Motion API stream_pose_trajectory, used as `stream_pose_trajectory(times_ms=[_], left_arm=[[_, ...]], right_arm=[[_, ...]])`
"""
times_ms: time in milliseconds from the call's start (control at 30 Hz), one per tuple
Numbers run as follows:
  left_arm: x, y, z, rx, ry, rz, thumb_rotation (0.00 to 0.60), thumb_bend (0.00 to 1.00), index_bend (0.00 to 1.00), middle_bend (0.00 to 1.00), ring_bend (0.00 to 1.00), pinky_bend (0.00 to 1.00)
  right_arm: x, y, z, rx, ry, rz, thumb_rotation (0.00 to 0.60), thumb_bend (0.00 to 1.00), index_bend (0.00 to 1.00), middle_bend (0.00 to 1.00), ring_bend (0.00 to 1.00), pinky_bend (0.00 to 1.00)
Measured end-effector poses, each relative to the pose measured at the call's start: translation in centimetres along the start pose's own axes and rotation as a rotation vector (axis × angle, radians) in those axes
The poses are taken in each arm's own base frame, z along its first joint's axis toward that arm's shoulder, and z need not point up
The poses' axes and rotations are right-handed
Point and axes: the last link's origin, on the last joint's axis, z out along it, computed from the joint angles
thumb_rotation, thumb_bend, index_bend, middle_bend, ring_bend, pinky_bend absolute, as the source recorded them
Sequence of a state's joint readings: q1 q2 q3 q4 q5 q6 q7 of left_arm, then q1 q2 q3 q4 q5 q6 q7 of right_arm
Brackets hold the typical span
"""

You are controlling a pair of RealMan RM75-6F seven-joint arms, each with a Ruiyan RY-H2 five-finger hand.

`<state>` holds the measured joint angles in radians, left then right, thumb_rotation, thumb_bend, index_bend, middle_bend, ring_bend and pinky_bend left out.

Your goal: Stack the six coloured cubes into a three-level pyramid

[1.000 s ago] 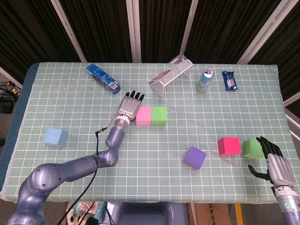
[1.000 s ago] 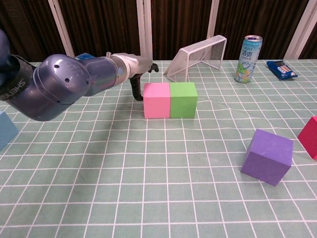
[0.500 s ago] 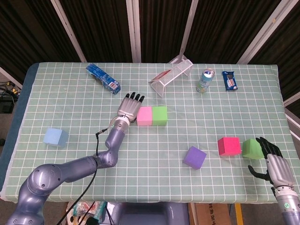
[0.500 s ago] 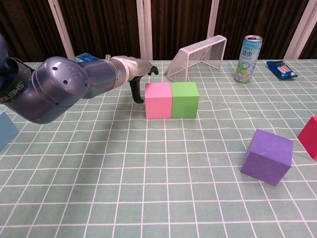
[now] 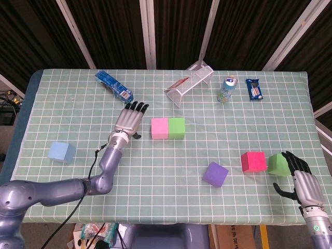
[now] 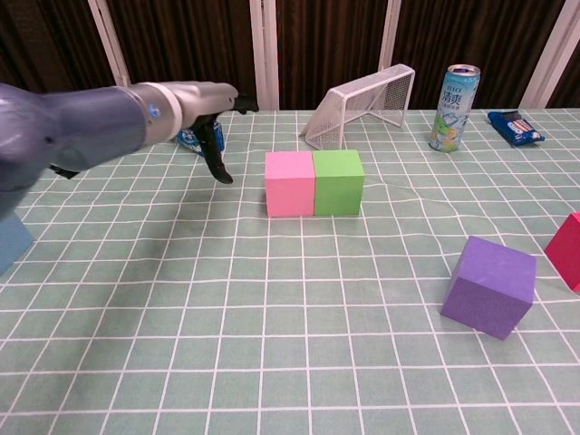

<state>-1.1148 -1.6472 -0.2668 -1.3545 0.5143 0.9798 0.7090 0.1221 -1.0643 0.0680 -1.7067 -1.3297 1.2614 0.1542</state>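
A pink cube (image 5: 159, 128) (image 6: 289, 183) and a green cube (image 5: 176, 127) (image 6: 338, 181) stand side by side, touching, mid-table. My left hand (image 5: 128, 119) (image 6: 210, 111) is open, a little left of the pink cube and apart from it. A purple cube (image 5: 215, 174) (image 6: 488, 285) lies tilted at front right. A red cube (image 5: 253, 161) (image 6: 566, 250) and a second green cube (image 5: 277, 164) sit near the right edge. My right hand (image 5: 302, 182) is open beside that green cube. A light blue cube (image 5: 61, 152) (image 6: 9, 237) rests far left.
At the back stand a white wire goal (image 5: 190, 83) (image 6: 357, 104), a drink can (image 5: 226, 89) (image 6: 454, 107), a blue snack packet (image 5: 254, 88) (image 6: 513, 127) and a blue wrapper (image 5: 113, 86). The table's right edge (image 5: 316, 119) runs close to my right hand.
My left hand has pulled away leftward from the pink cube, leaving a gap. The pink and green pair has shifted slightly right. The right hand has barely moved.
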Motion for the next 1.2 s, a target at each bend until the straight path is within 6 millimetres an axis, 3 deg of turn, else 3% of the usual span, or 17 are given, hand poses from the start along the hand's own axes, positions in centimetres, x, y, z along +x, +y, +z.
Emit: stream_pose_trajectory(times_ms=[133, 267, 500, 667, 867, 1200], left_arm=[[1.6, -2.6, -3.5, 0.001, 0.081, -0.036, 0.6, 0.1, 0.0, 0.02, 0.0, 0.06], [2.9, -6.1, -8.1, 0.025, 0.181, -0.076, 0.6, 0.09, 0.0, 0.02, 0.0, 0.05], [3.4, -11.5, -16.3, 0.124, 0.249, -0.122, 0.6, 0.08, 0.0, 0.0, 0.0, 0.05], [3.0, -13.5, -20.0, 0.174, 0.27, -0.108, 0.6, 0.08, 0.0, 0.0, 0.0, 0.05], [4.4, -14.3, -21.8, 0.179, 0.302, -0.13, 0.6, 0.08, 0.0, 0.0, 0.0, 0.05], [5.3, -14.7, -22.2, 0.168, 0.312, -0.184, 0.6, 0.08, 0.0, 0.0, 0.0, 0.05]], right_arm=[[0.1, -0.2, -0.1, 0.006, 0.011, -0.002, 0.6, 0.31, 0.0, 0.0, 0.0, 0.0], [0.2, -0.5, -0.3, 0.016, 0.012, -0.01, 0.6, 0.24, 0.0, 0.0, 0.0, 0.0], [-0.1, -1.9, -0.3, 0.041, -0.005, -0.013, 0.6, 0.23, 0.0, 0.0, 0.0, 0.0], [-0.7, -3.5, -0.4, 0.066, -0.032, -0.025, 0.6, 0.22, 0.0, 0.0, 0.0, 0.0], [-2.2, -6.9, -1.1, 0.123, -0.1, -0.012, 0.6, 0.22, 0.0, 0.0, 0.0, 0.0], [-5.8, -12.5, -0.8, 0.217, -0.17, -0.024, 0.6, 0.22, 0.0, 0.0, 0.0, 0.0]])
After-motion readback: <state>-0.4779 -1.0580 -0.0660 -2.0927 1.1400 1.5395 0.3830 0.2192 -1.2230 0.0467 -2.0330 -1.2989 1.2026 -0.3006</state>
